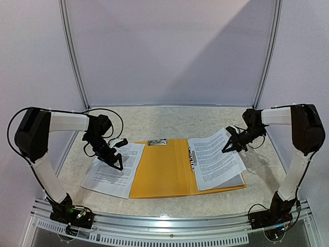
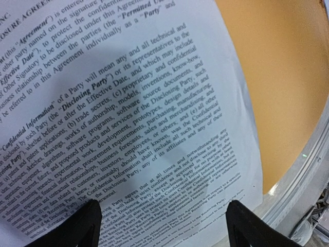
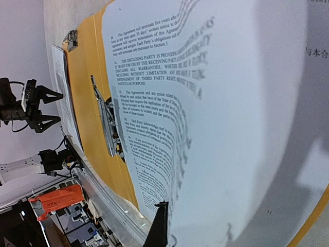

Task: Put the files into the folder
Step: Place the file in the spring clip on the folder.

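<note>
Folder [image 1: 164, 170] is lying open, mid-table | sheets are resting on its right half beside the clip [image 1: 192, 156], top one's far edge lifting | right gripper [image 1: 230, 144] is clenched, seemingly pinching that edge | another sheet [image 1: 114, 170] is overlapping the folder's left edge | left gripper [image 1: 117, 160] is hovering above it, jaws spread.

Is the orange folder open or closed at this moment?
Open. The folder lies spread flat on the table, its metal clip exposed at the spine, with sheets on its right half.
</note>
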Controlling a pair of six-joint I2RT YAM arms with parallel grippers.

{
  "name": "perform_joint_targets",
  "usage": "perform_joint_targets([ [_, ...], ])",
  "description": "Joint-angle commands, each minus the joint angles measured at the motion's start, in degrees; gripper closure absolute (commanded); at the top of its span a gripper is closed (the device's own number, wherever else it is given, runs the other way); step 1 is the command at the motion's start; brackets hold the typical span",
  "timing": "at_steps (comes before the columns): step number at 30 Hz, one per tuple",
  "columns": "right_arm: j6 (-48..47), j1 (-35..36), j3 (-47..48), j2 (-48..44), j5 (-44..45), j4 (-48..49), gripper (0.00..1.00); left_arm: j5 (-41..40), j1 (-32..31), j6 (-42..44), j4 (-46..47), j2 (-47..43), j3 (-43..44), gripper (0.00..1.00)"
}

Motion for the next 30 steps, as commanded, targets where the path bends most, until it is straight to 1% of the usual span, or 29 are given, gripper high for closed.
perform_joint_targets([
  [1, 2.2, 0.8, -1.5, -1.3, -0.9, 3.2, 1.00, 0.9, 0.6, -0.7, 1.1, 0.5, 0.5, 0.14],
  [8, 3.7, 1.2, -1.9, -1.5, -0.9, 3.4, 1.00, 0.6, 0.8, -0.8, 0.6, 0.5, 1.3, 0.15],
  [14, 4.2, 1.3, -1.8, -2.7, 0.9, 1.8, 0.97, 0.6, 1.0, -0.9, 0.4, 0.6, 2.0, 0.15],
  [17, 4.9, 1.3, -2.1, -3.9, 2.8, 1.1, 0.99, 0.8, 1.1, -0.9, 0.2, 0.5, 2.2, 0.15],
  [23, 9.8, 1.3, -4.4, -7.5, 2.3, 5.5, 1.00, 1.1, 1.0, -1.1, 0.5, 0.7, 2.5, 0.15],
  [30, 10.0, 1.9, -5.3, -6.4, 0.7, 6.4, 1.00, 1.2, 1.2, -1.0, 0.0, 0.7, 3.5, 0.15],
])
